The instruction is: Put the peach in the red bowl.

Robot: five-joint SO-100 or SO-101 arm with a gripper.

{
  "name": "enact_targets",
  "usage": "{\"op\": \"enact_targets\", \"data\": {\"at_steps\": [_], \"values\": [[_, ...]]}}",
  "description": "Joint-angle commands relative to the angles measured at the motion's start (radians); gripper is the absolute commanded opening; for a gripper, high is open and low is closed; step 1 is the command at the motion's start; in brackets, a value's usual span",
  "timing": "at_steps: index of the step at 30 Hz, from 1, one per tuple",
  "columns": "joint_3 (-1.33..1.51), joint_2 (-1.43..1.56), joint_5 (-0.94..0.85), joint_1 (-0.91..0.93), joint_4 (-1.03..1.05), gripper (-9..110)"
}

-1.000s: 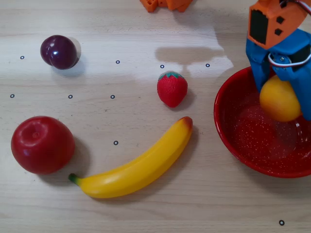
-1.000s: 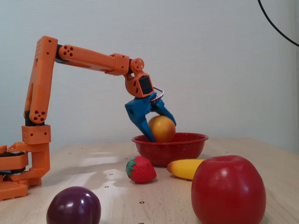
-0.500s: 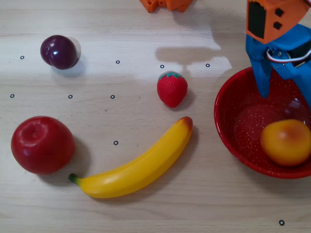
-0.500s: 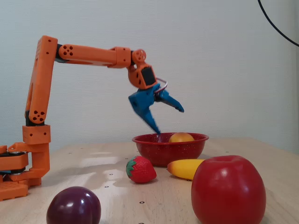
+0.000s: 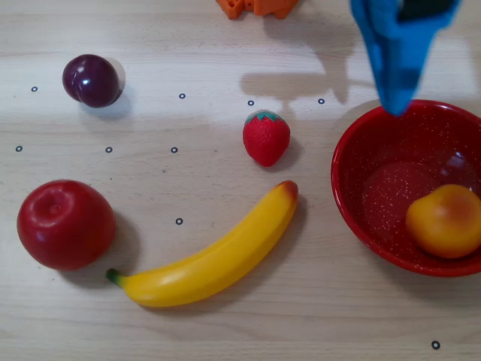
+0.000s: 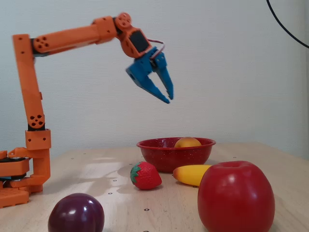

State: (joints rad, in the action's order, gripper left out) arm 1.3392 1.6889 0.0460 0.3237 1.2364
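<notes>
While the blue gripper [image 6: 167, 98] hangs high above the table with jaws only slightly parted and nothing between them, we see, left to right in the overhead view, an apple, a plum [image 5: 92, 80], a banana [image 5: 214, 256] and a strawberry [image 5: 266, 138]; the peach [image 5: 446, 221] lies inside the red bowl [image 5: 353, 203], at four o'clock.

White-speckled red bowl [image 5: 353, 192], yellow-orange peach [image 5: 447, 220]
</notes>
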Motion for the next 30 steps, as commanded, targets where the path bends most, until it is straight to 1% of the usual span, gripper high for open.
{"op": "enact_targets", "data": {"at_steps": [1, 5, 13, 18, 25, 30], "values": [[0.057, 0.175, -0.021, -0.066, -0.034, 0], [0.319, 0.373, 0.002, -0.147, -0.158, 0], [0.788, 0.767, -0.025, -0.281, -0.285, 0], [1.100, 1.078, 0.008, -0.316, -0.319, 0], [1.407, 1.355, 0.002, -0.359, -0.362, 0], [1.563, 1.476, -0.006, -0.362, -0.463, 0]]}}
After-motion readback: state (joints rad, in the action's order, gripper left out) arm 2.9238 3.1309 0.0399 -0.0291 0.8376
